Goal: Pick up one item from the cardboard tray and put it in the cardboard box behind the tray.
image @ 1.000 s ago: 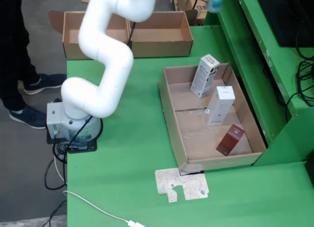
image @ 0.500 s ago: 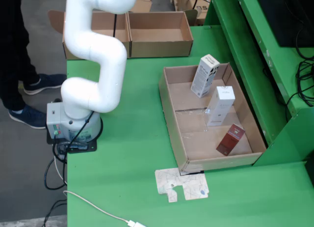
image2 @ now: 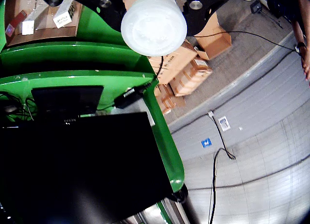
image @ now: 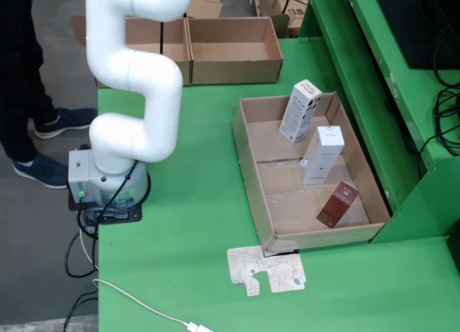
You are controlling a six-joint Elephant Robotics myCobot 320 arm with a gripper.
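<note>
In the wrist view my gripper (image2: 153,8) is shut on a translucent white bottle (image2: 153,24), seen from its round base, with a black finger (image2: 104,6) on each side. The fixed view shows only the white arm (image: 133,73) rising out of the top edge; gripper and bottle are outside it. The cardboard tray (image: 248,167) holds a tilted white box (image: 300,111), a second white box (image: 323,154) and a dark red box (image: 338,204). Behind it stand two open cardboard boxes, one (image: 233,50) unobstructed, the other (image: 144,37) partly hidden by the arm.
A person's legs (image: 21,95) stand at the left beside the arm's base (image: 108,185). A flat cardboard scrap (image: 266,269) and a white cable (image: 144,307) lie near the table's front. A green shelf (image: 374,80) runs along the right. A black monitor (image2: 72,175) fills the wrist view's lower left.
The arm's upper links have swung left across the fixed view. The bluish bottle seen at the top edge one second ago has left that view.
</note>
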